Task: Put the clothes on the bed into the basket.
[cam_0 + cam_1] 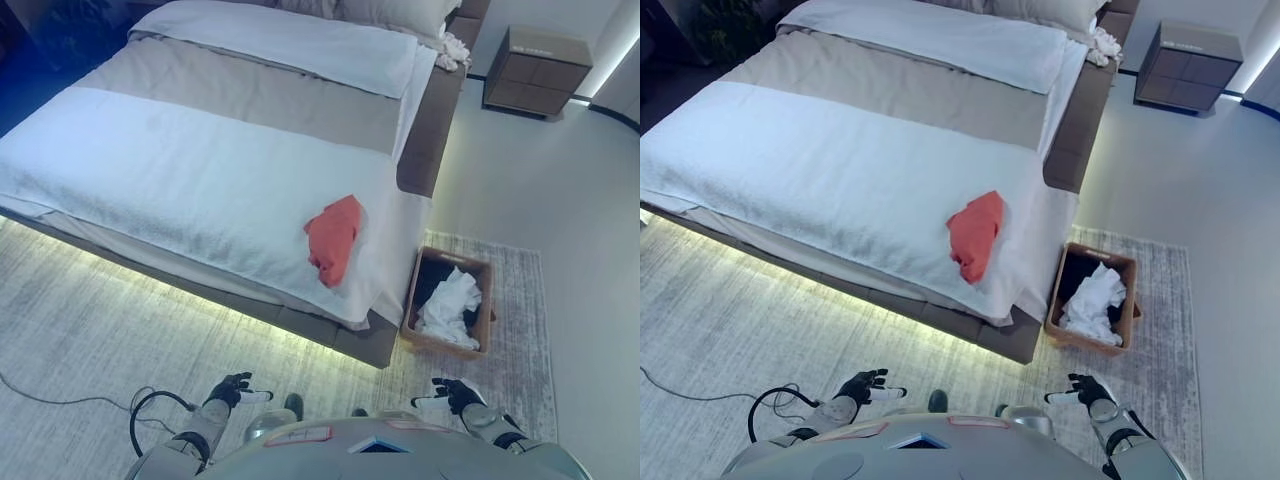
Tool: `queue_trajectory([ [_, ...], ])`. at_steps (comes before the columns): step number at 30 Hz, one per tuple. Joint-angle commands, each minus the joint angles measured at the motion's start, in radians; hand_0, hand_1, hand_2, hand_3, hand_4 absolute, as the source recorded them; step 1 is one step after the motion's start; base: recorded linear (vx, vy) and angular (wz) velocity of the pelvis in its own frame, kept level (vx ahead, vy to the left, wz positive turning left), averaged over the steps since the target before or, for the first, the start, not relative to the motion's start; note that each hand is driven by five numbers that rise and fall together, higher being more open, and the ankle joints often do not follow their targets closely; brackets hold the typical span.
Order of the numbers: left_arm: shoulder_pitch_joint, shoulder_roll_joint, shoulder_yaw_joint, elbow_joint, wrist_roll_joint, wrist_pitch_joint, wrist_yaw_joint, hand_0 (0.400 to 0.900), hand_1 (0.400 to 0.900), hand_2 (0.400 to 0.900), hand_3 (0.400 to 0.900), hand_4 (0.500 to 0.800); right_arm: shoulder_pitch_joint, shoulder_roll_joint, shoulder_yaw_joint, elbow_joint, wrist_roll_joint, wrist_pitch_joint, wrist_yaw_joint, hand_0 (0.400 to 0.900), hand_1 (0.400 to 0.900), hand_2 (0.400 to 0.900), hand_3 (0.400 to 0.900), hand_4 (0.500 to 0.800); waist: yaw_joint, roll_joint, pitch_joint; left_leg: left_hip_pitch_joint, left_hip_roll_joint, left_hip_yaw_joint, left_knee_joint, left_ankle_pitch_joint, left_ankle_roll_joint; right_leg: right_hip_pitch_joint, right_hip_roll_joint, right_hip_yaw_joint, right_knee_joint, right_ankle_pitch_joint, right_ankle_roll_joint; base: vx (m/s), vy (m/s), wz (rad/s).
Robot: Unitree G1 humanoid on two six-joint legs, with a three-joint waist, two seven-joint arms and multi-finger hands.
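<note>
A red-orange garment (333, 236) lies crumpled on the white cover of the bed (200, 180), near its front right corner. A brown basket (449, 302) stands on the floor just right of that corner, with a white cloth (450, 305) inside it. My left hand (234, 389) is low at the bottom of the view, fingers relaxed and empty. My right hand (453, 393) is low at the bottom right, just in front of the basket, fingers relaxed and empty. Both hands are well short of the garment.
The bed has a taupe band and pillows (400, 12) at its head. A white bundle (455, 50) lies at the bed's far right edge. A brown nightstand (535, 70) stands at the back right. A grey rug (520, 330) lies under the basket.
</note>
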Motion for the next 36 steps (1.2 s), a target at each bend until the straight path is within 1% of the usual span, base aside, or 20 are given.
queue_trajectory([
  [1,-0.041,0.001,0.033,0.049,0.036,-0.022,0.005,0.900,0.900,0.900,0.900,0.800,-0.037,-0.024,-0.008,0.001,0.012,-0.023,-0.012,0.900,0.900,0.900,0.900,0.800,-0.002,-0.024,-0.028,-0.034,-0.040,0.039,-0.005,-0.050,0.011,-0.046,-0.020,0.020,-0.027,0.025,0.042,0.00,0.000,0.00],
  [3,-0.043,0.002,0.035,0.046,0.033,-0.020,0.005,0.900,0.900,0.900,0.900,0.800,-0.037,-0.023,-0.010,0.001,0.014,-0.022,-0.012,0.900,0.900,0.900,0.900,0.800,-0.002,-0.023,-0.029,-0.035,-0.040,0.040,-0.005,-0.052,0.012,-0.047,-0.023,0.022,-0.027,0.025,0.043,0.03,0.020,-0.03],
  [9,-0.044,0.001,0.017,0.051,0.065,-0.018,0.002,0.900,0.900,0.900,0.900,0.800,-0.042,-0.019,0.003,-0.002,-0.003,-0.019,-0.007,0.900,0.900,0.900,0.900,0.800,-0.001,-0.027,-0.031,-0.026,-0.038,0.043,-0.005,-0.061,0.014,-0.042,-0.022,0.030,-0.027,0.021,0.043,0.04,0.001,-0.06],
  [19,-0.044,0.008,0.024,0.037,0.057,-0.018,0.018,0.900,0.900,0.900,0.900,0.800,-0.036,-0.017,0.007,0.001,-0.012,-0.016,-0.011,0.900,0.900,0.900,0.900,0.800,0.004,-0.036,-0.031,-0.007,-0.032,0.042,-0.005,-0.068,0.016,-0.027,-0.016,0.036,-0.027,0.010,0.039,0.03,-0.034,-0.01],
  [29,-0.052,0.011,0.023,0.032,0.039,-0.017,0.017,0.900,0.900,0.900,0.900,0.800,-0.041,-0.019,0.011,-0.002,-0.004,-0.019,-0.016,0.900,0.900,0.900,0.900,0.800,0.001,-0.040,-0.008,-0.007,0.000,0.029,0.004,-0.054,-0.004,-0.033,0.017,0.038,-0.013,-0.008,0.013,0.00,-0.110,0.03],
  [30,-0.056,0.013,0.027,0.030,0.035,-0.016,0.021,0.900,0.900,0.900,0.900,0.800,-0.042,-0.022,0.010,-0.003,0.001,-0.022,-0.019,0.900,0.900,0.900,0.900,0.800,0.002,-0.045,0.007,-0.035,0.008,0.022,0.067,-0.068,-0.013,-0.037,0.025,0.041,0.000,-0.016,0.002,-0.02,-0.113,0.07],
  [31,-0.056,0.013,0.027,0.030,0.035,-0.016,0.021,0.900,0.900,0.900,0.900,0.800,-0.042,-0.022,0.010,-0.003,0.001,-0.022,-0.019,0.900,0.900,0.900,0.900,0.800,0.001,-0.045,0.006,-0.037,0.007,0.022,0.069,-0.069,-0.013,-0.038,0.025,0.040,0.000,-0.016,0.002,-0.03,-0.183,0.12],
  [32,-0.059,0.014,0.028,0.030,0.034,-0.015,0.024,0.900,0.900,0.900,0.900,0.800,-0.044,-0.026,0.009,-0.002,0.003,-0.024,-0.021,0.900,0.900,0.900,0.900,0.800,0.002,-0.052,0.018,-0.069,0.006,0.019,0.140,-0.083,-0.019,-0.039,0.027,0.040,0.009,-0.019,-0.005,-0.05,-0.170,0.10],
  [33,-0.064,0.011,0.029,0.024,0.030,-0.015,0.033,0.900,0.900,0.900,0.900,0.800,-0.046,-0.032,0.006,-0.002,0.009,-0.027,-0.027,0.900,0.900,0.900,0.900,0.800,0.009,-0.064,0.046,-0.135,-0.014,0.016,0.285,-0.096,-0.026,-0.031,0.030,0.041,0.017,-0.021,-0.016,-0.07,-0.228,0.16],
  [35,-0.078,0.010,0.042,0.013,0.009,-0.014,0.050,0.900,0.900,0.900,0.900,0.800,-0.049,-0.040,-0.002,-0.005,0.017,-0.031,-0.040,0.900,0.900,0.900,0.900,0.800,0.016,-0.072,0.084,-0.224,-0.027,0.023,0.471,-0.070,-0.022,-0.020,0.033,0.033,0.025,-0.015,-0.028,-0.03,-0.176,0.15],
  [36,-0.078,0.010,0.047,0.012,-0.001,-0.015,0.053,0.900,0.900,0.900,0.900,0.800,-0.047,-0.044,-0.005,-0.005,0.018,-0.030,-0.042,0.900,0.900,0.900,0.900,0.800,0.018,-0.071,0.093,-0.247,-0.029,0.023,0.513,-0.053,-0.018,-0.010,0.036,0.030,0.022,-0.017,-0.033,0.04,-0.115,0.03],
])
